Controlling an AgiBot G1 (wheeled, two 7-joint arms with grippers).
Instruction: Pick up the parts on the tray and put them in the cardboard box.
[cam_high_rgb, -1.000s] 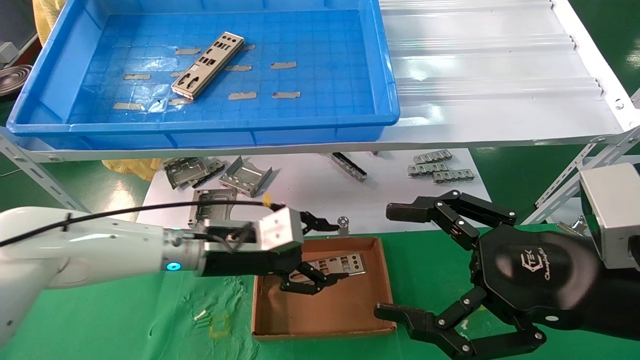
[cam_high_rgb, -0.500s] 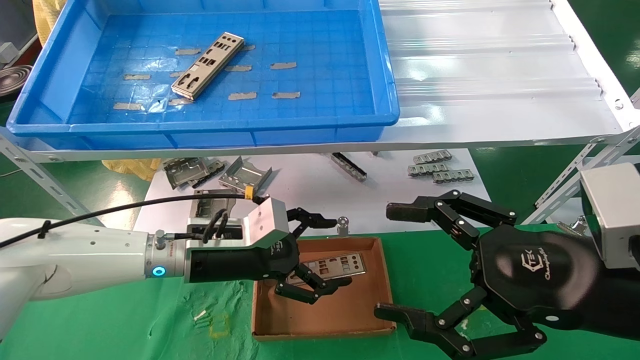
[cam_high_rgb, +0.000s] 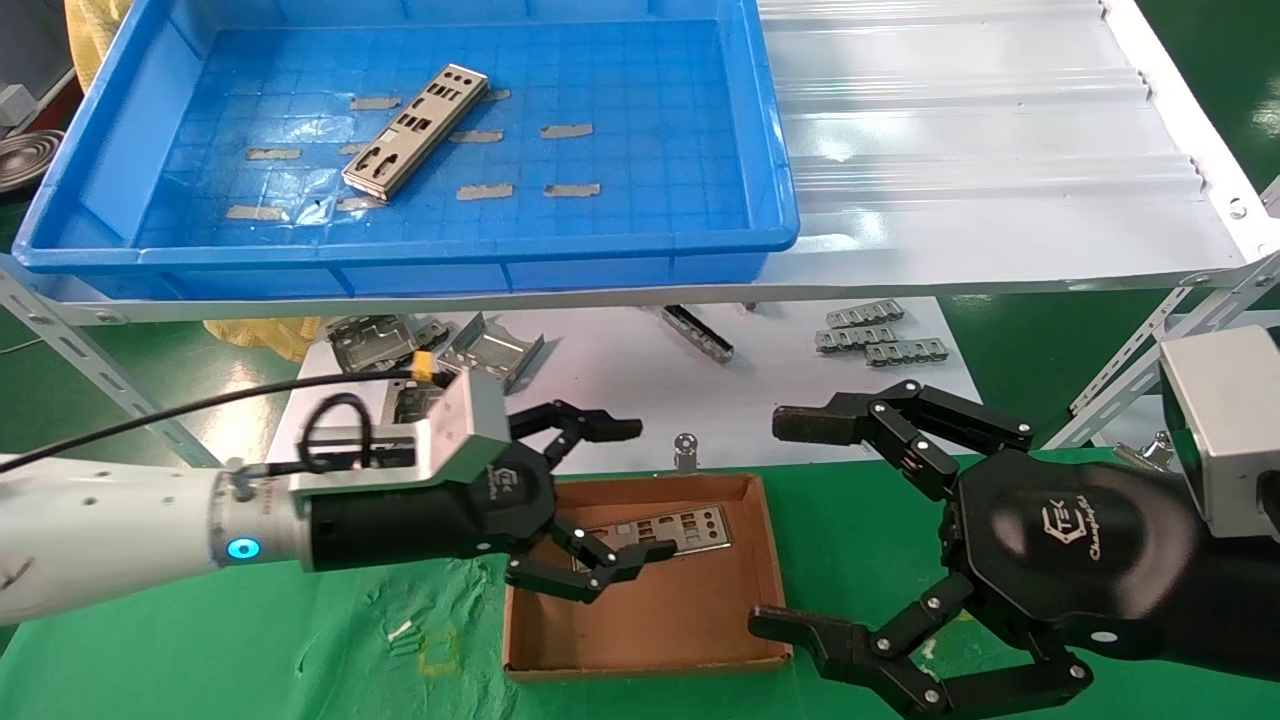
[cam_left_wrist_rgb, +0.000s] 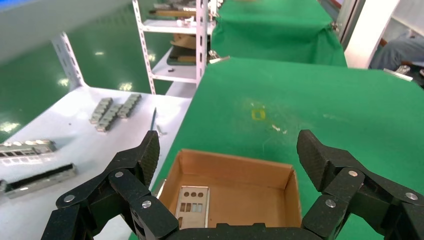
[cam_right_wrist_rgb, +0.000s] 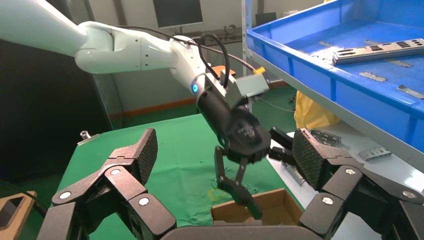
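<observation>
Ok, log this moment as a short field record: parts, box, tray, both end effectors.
part in box: one punched silver plate lying flat in the cardboard box
part on tray: one plate left in the blue tray
left end effector: open, empty, above the box's left side
right end effector: open, empty, parked right of the box
task state: one part left to move

White left arm (cam_high_rgb: 100, 525) with a glowing blue ring, looped black cable, silver camera block; black linkage grippers (cam_high_rgb: 610, 490) with silver rivets; white logo on right gripper (cam_high_rgb: 800, 525)
</observation>
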